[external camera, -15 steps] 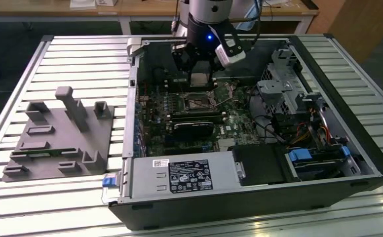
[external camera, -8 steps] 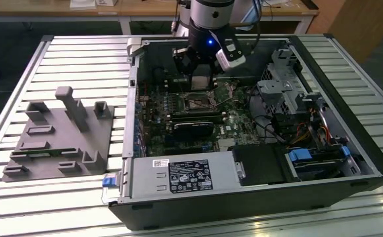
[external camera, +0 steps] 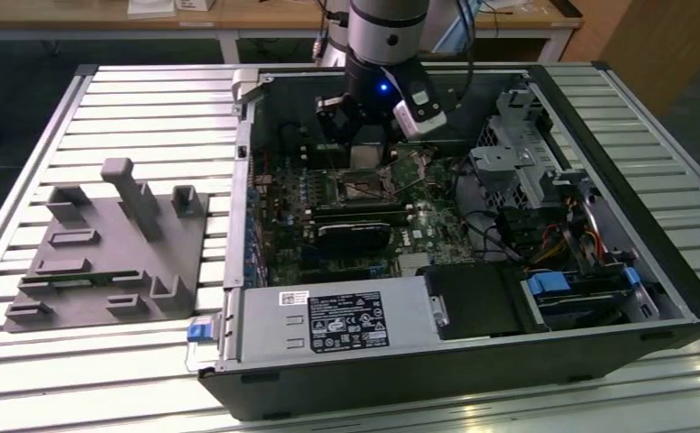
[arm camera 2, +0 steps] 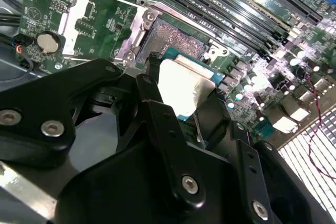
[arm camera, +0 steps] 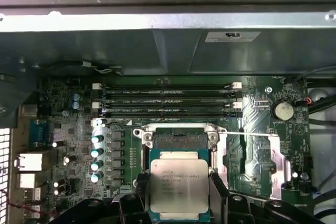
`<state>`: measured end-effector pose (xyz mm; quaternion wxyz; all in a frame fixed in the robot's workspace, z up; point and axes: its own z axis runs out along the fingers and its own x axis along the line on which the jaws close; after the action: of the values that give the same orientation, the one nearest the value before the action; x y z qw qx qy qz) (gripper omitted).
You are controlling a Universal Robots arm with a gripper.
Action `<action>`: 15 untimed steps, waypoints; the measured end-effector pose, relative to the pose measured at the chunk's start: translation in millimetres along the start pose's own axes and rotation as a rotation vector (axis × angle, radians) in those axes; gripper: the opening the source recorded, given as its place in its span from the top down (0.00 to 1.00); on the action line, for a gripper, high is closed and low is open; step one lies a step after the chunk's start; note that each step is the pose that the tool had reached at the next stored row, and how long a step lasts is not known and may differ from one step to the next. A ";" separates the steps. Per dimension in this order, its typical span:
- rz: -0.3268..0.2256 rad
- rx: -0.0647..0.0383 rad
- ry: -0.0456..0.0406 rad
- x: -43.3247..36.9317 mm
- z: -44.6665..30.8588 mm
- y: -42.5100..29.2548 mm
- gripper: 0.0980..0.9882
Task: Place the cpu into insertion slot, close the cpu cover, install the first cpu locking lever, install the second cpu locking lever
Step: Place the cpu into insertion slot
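Note:
My gripper (arm camera: 178, 195) is shut on the cpu (arm camera: 178, 184), a flat square chip with a silvery top held by two opposite edges between black fingers (arm camera: 216, 184). In the second wrist view the cpu (arm camera 2: 181, 85) hangs tilted just above the green motherboard, partly over the insertion slot (arm camera 2: 173, 38). The insertion slot (arm camera: 178, 140) is uncovered, its dark contact field showing inside the metal rim. The cpu cover (arm camera: 257, 156) lies swung open beside the slot, also seen as the silvery frame of the cpu cover (arm camera 2: 84, 22). In the exterior view the gripper (external camera: 368, 149) hovers over the slot (external camera: 363, 188) inside the open case.
Long black memory slots (arm camera: 168, 100) run beside the socket, with capacitors (arm camera: 97, 150) on another side and a coin battery (arm camera: 283, 110) past the cover. A silvery power supply (external camera: 338, 320) and a drive cage (external camera: 530, 171) crowd the case. A grey fixture (external camera: 109, 253) stands outside it.

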<state>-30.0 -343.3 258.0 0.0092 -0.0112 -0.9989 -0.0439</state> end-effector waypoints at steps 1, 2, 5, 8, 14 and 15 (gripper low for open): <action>0.000 0.000 0.0000 0.0 1.8 -0.1 0.51; 0.000 0.000 0.0000 -0.1 3.7 -0.3 0.51; 0.000 0.000 0.0000 -0.3 9.1 -0.8 0.51; 0.000 0.000 0.0000 -0.4 13.8 -1.2 0.51; 0.000 0.002 0.0000 -0.4 14.5 -1.3 0.51; 0.006 0.002 -0.0006 -0.4 14.5 -1.3 0.51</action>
<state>-29.9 -343.3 243.4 0.0090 -0.0142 -0.9989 -0.0430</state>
